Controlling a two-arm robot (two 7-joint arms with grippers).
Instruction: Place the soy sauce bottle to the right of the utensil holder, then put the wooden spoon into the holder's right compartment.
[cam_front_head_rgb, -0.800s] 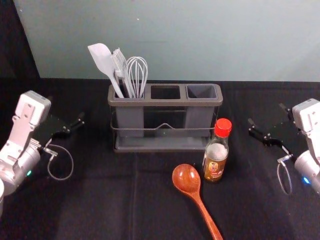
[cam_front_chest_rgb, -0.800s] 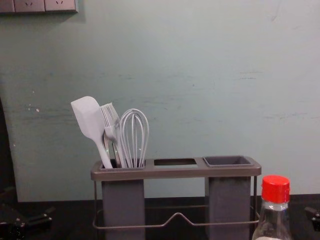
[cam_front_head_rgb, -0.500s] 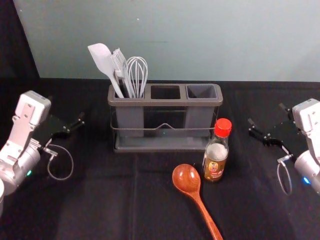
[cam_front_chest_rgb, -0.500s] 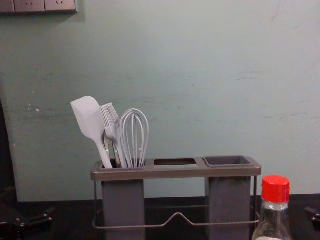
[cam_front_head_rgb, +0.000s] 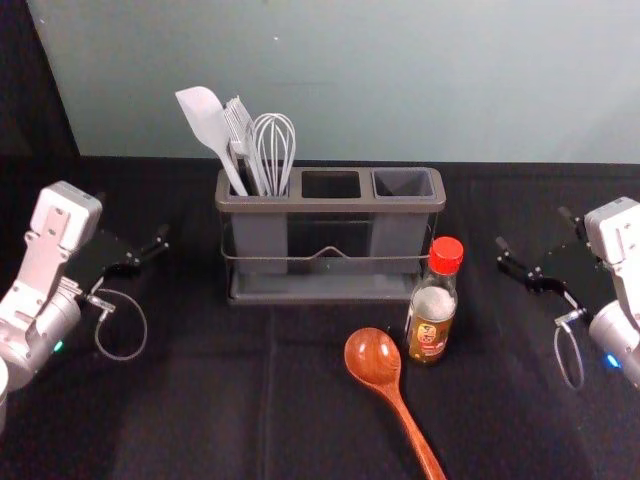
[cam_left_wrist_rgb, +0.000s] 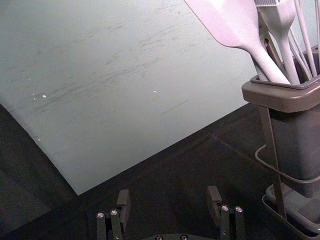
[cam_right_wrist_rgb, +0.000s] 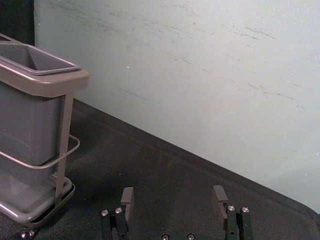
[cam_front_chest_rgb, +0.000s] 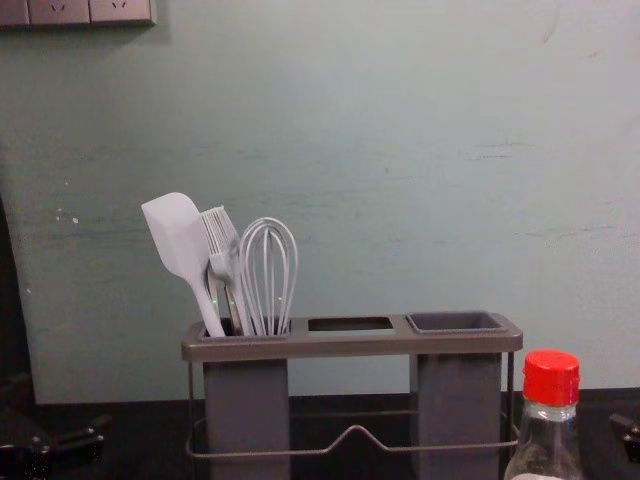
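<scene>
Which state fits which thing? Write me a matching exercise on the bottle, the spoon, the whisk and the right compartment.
Column one
1. soy sauce bottle
2. wooden spoon
3. whisk
4. right compartment

Column two
A. stands in the left compartment
B. empty
C. upright, with a red cap
D. lying in front of the holder

Pairs: 1-C, 2-D, 3-A, 4-B

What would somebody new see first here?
Probably the clear glass soy sauce bottle with its bright red round cap, standing before the right end of the long, grey, boxy holder. Next might be the shiny reddish-brown, round-bowled wooden spoon, lying just left of the bottle. Then the pale, flat-bladed spatula and looped whisk, poking up from the left compartment.
</scene>
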